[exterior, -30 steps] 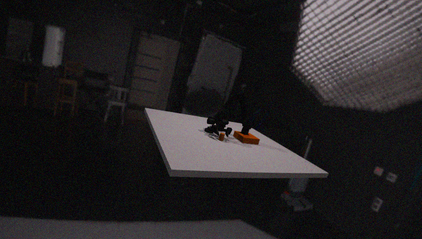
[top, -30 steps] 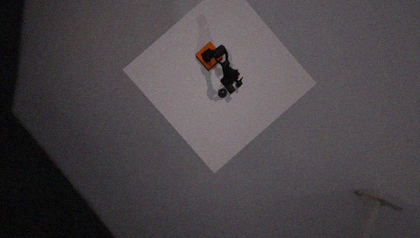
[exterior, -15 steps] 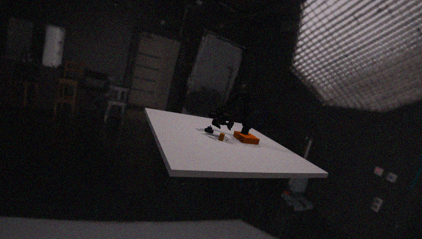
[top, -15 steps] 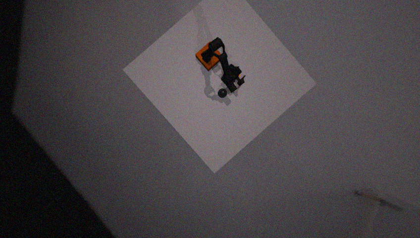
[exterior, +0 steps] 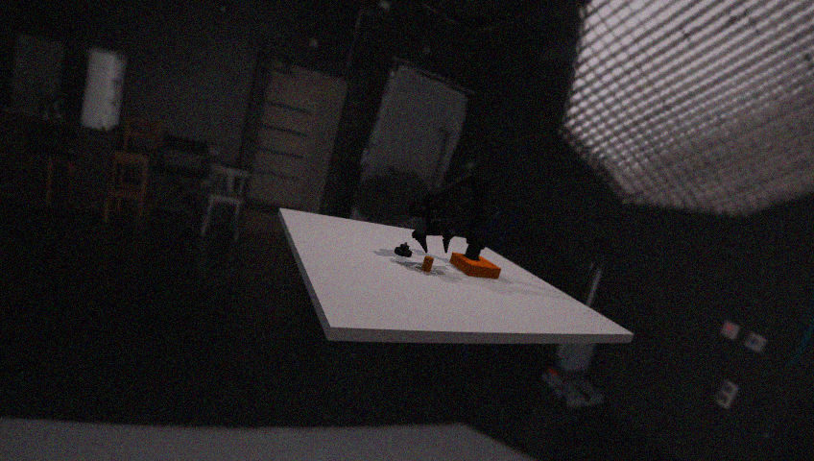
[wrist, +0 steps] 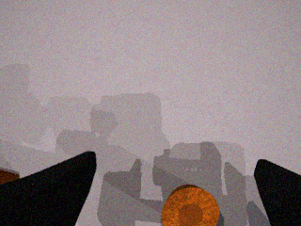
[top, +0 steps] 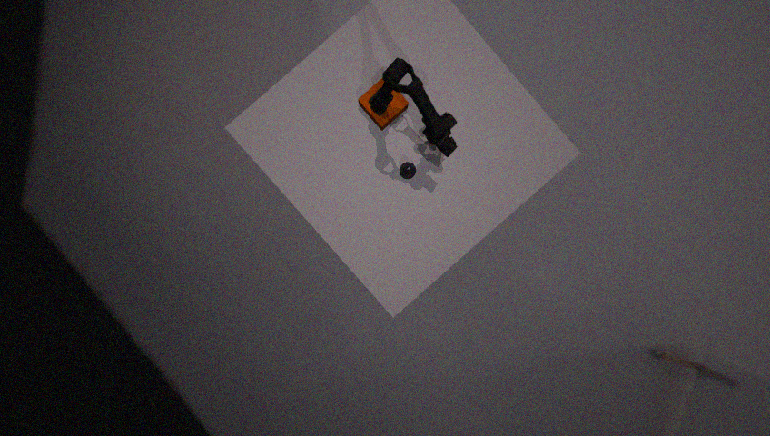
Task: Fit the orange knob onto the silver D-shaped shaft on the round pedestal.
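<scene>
From my remote seat, I follow the outside view from left to right. A wooden chair (exterior: 130,157) stands in the dim left part, with a white chair (exterior: 224,200) right of it. Near the middle, the dark round pedestal (top: 407,170) (exterior: 403,251) sits on the white table (top: 399,242) (exterior: 428,308) (wrist: 150,47); I can't make out the shaft's flat side. Just right of it, the orange knob (exterior: 427,263) (wrist: 190,209) stands upright on the table, apart from the pedestal. My black gripper (top: 446,144) (exterior: 436,251) (wrist: 180,166) hangs above the table with its fingers spread wide, released and holding nothing. Farther right, the arm rises from its orange base (top: 381,123) (exterior: 490,273) (wrist: 8,176). In the wrist view, the knob shows at the bottom, right of center, its round top between the two finger outlines; the base peeks in at lower left.
</scene>
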`<state>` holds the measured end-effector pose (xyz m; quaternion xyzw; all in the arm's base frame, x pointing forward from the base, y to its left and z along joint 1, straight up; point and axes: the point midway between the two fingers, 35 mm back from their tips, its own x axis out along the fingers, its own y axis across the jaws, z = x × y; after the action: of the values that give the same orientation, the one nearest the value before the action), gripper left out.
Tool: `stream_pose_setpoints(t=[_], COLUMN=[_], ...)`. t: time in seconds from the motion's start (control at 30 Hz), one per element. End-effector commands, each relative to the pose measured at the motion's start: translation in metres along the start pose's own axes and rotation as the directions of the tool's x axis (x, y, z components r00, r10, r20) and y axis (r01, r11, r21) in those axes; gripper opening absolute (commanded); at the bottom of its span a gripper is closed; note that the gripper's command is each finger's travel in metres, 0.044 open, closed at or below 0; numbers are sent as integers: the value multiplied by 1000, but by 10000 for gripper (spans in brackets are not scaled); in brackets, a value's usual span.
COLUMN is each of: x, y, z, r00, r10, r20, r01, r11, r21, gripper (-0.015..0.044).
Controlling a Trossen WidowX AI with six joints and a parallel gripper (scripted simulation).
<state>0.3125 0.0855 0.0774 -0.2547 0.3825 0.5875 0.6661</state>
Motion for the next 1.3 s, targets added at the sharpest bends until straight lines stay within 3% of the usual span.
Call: stream_pose_setpoints(t=[0.0,0.1,0.57,0.63,0.73,0.87,1.0,1.2,1.27], x=[-26,-38,-38,-38,-38,-37,-37,-36,-36], y=[0,0,0,0,0,0,0,0,0], z=[9,13,13,13,13,13,12,12,12], r00=[880,810,810,810,810,810,810,810,810], r10=[-92,-139,-139,-139,-139,-139,-139,-139,-139], r20=[-466,-570,-570,-570,-570,-570,-570,-570,-570], r01=[92,133,133,168,312,476,570,553,525], r11=[995,990,990,986,925,723,416,-144,-262], r21=[-23,-53,-53,-2,218,500,708,821,810], gripper=[440,440,440,440,440,440,440,440,440])
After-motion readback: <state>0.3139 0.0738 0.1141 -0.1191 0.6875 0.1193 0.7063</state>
